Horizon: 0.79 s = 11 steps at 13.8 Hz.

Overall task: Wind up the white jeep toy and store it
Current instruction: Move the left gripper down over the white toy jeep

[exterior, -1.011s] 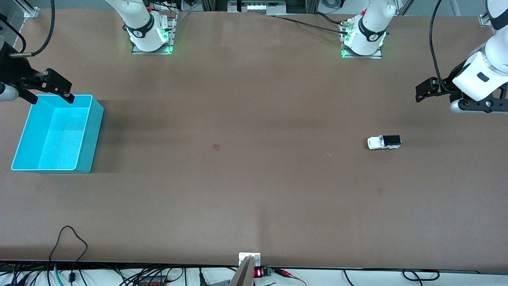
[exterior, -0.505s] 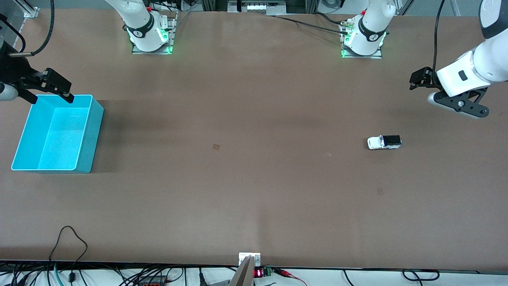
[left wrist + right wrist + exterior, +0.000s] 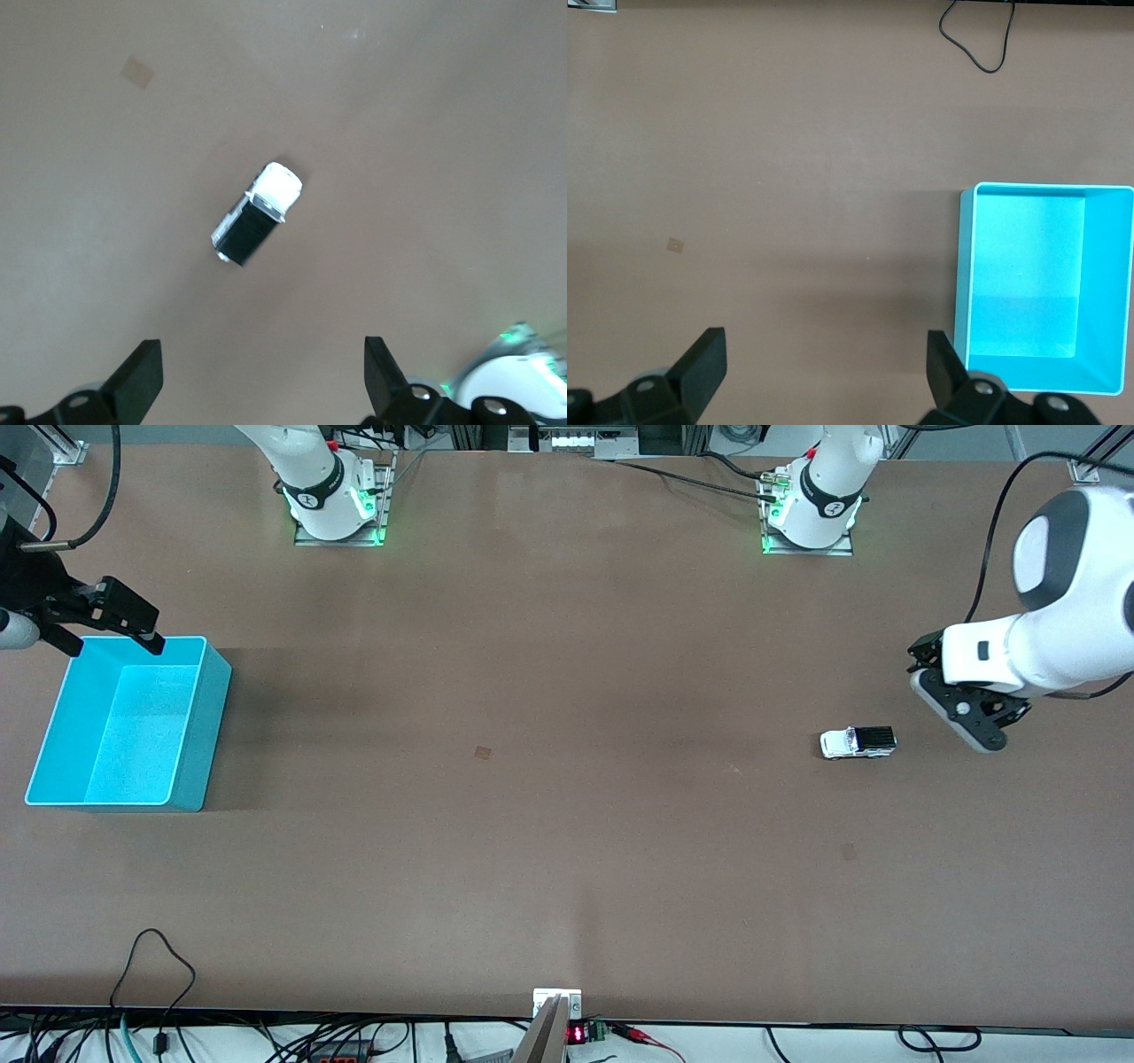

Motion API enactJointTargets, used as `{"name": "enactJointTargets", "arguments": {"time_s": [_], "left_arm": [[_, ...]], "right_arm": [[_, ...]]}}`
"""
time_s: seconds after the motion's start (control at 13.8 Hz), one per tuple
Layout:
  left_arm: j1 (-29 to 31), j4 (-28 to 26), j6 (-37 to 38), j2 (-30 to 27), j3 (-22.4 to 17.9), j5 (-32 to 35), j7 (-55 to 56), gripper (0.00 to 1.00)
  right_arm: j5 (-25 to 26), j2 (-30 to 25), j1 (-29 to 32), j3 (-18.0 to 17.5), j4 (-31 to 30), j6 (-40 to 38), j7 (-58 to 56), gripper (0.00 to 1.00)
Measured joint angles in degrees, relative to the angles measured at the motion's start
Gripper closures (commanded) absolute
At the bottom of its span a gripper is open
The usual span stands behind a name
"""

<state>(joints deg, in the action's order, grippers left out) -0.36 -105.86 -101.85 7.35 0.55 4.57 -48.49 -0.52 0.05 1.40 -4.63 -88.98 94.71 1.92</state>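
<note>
White jeep toy [image 3: 858, 742] alone on counter [image 3: 567, 850].
Left claw [image 3: 257, 390] apart above it; right claw [image 3: 824, 385] apart, waiting over turquoise bin [image 3: 53, 726] edge.

turquoise bin [image 3: 124, 726] on the brown table [image 3: 532, 850], at the right arm's end

Front view: left gripper [image 3: 921, 657] partly hidden under its own white wrist, fingers partly visible there. Right arm cut off by the frame edge, only the gripper [image 3: 113, 631] and part of the wrist showed. Both wrist views clipped the fingers [image 3: 142, 381] [image 3: 704, 363] at the frame edge, tips only. Toy jeep [image 3: 257, 214] showed in the left wrist view, white cab and dark back readable, wheels unreadable. Bin [image 3: 1045, 288] wall touched the frame edge.
</note>
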Motion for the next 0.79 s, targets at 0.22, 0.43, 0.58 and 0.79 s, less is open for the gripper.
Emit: {"name": "enactJointTargets", "arguments": {"time_s": [0.22,0.43,0.58,0.79], "left_arm": [[1.9,-9.3,-12.9,0.0,-0.1,0.1,-10.5,0.00],[3.0,-18.2,-25.4,0.0,-0.1,0.1,-17.5,0.00],[3.1,-24.1,-34.6,0.4,-0.1,0.1,-22.4,0.00],[3.7,-27.3,-44.1,4.1,-0.1,0.1,-29.6,0.00]], "right_arm": [[0.0,0.0,0.0,0.0,0.0,0.0,0.0,0.00],[0.0,0.0,0.0,0.0,0.0,0.0,0.0,0.00],[0.0,0.0,0.0,0.0,0.0,0.0,0.0,0.00],[0.0,0.0,0.0,0.0,0.0,0.0,0.0,0.00]]}}
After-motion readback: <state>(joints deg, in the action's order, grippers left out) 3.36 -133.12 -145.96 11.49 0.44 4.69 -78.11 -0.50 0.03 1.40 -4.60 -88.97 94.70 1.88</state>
